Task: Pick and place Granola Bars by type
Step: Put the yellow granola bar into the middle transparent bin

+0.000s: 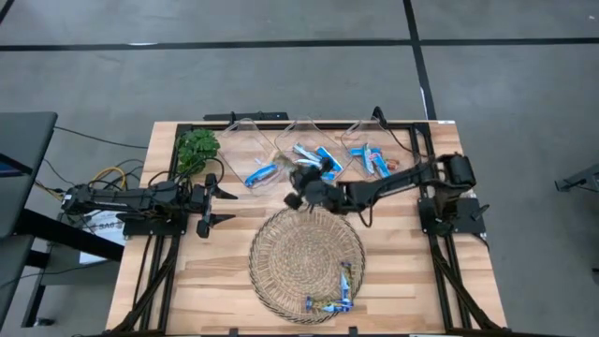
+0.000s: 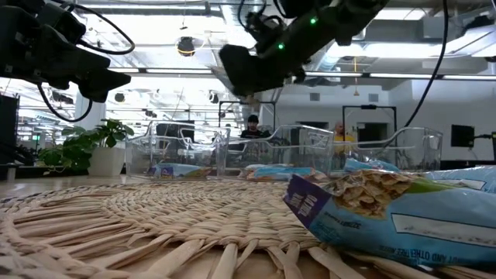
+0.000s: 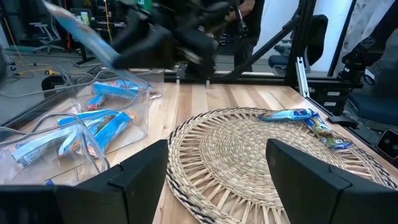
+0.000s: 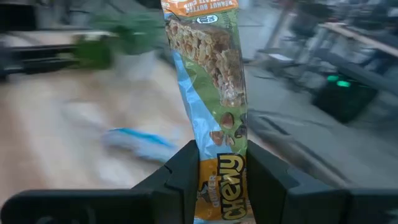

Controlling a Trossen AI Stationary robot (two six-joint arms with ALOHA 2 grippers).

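Your surface (image 1: 225, 281) is pale wood planking on a dark frame, standing on a grey floor (image 1: 281, 75) crossed by dark lines. The low view shows an open workshop behind it, brightly lit from the ceiling, with two people standing far back.

A round woven tray (image 1: 290, 257) sits at centre. Three clear bins (image 1: 245, 140) line the surface's 12 o'clock edge, and a green plant (image 1: 197, 148) stands at 10 o'clock.

Your right gripper (image 4: 221, 177) hangs just past the tray's 12 o'clock rim, near the middle bin, pinching one granola bar (image 4: 208, 81) by its end — a light blue wrapper with oat and nut artwork and an orange band, the bar standing out beyond the fingers.

Further bars (image 1: 262, 174) lie in all three bins; a few (image 1: 339, 295) remain on the tray at about 5 o'clock.

Your left gripper (image 1: 211, 206) waits at the surface's 9 o'clock side, fingers spread, nothing between them.
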